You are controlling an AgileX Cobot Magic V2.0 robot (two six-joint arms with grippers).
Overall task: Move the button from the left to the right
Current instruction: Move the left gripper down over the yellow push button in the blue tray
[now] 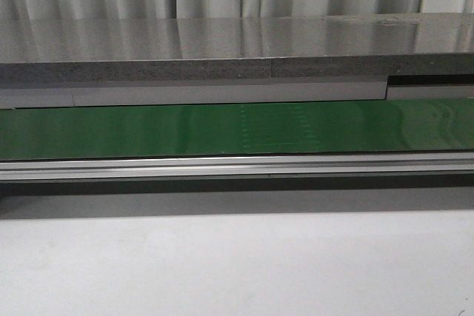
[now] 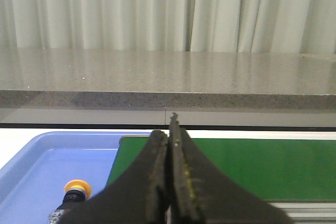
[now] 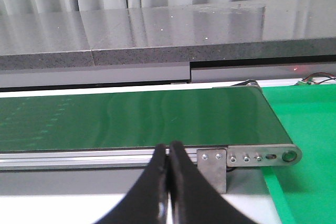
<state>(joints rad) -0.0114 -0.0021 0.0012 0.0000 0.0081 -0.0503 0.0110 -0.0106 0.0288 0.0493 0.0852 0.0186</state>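
The small push-button with a round yellow cap and black body (image 2: pixel 73 195) is lying in the pale blue plastic tray (image 2: pixel 31 166), just beside the green conveyor belt (image 2: pixel 252 166). The left pincer (image 2: pixel 169 182) is sitting closed and empty near it, so it is needing to open first and come down squarely over the cap. The right pincer (image 3: pixel 168 182) is also closed, holding nothing.

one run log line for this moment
left hand: shut, empty | right hand: shut, empty | button: in blue tray, untouched | belt: bare
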